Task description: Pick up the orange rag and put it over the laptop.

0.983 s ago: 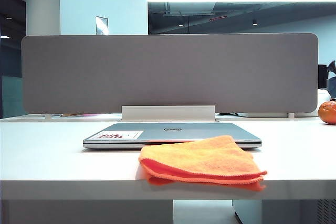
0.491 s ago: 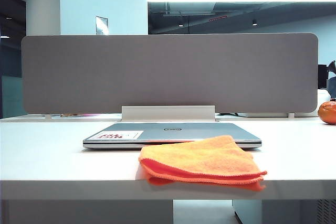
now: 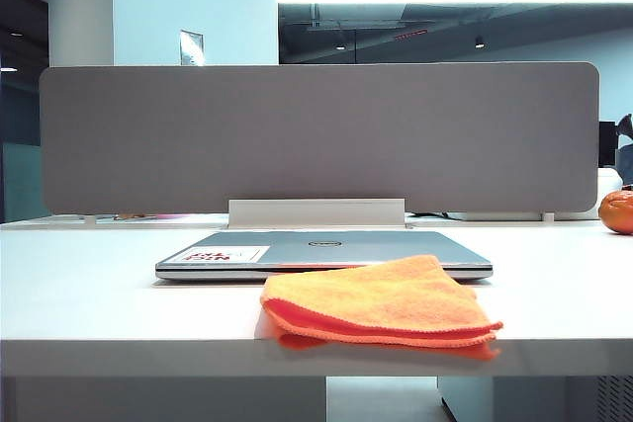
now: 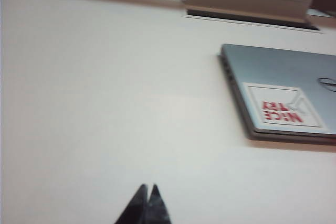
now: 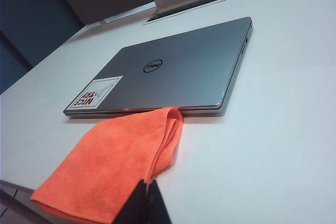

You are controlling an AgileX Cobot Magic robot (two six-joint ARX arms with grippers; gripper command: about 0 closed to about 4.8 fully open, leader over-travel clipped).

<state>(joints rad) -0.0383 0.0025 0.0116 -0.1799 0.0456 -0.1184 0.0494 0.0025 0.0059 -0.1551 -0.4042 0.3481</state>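
The folded orange rag [image 3: 381, 303] lies on the white table near its front edge, its far corner resting against the front of the shut silver laptop [image 3: 326, 252]. Neither gripper shows in the exterior view. In the right wrist view my right gripper [image 5: 147, 182] is shut, with nothing between its tips. It is on the near side of the rag [image 5: 115, 161], with the laptop [image 5: 178, 72] beyond. In the left wrist view my left gripper [image 4: 147, 186] is shut and empty over bare table. The laptop's sticker corner [image 4: 283, 111] lies off to one side of it.
A grey partition [image 3: 316, 135] stands along the back of the table, with a white cable cover [image 3: 316, 212] at its foot just behind the laptop. A round glossy orange object [image 3: 617, 211] sits at the far right edge.
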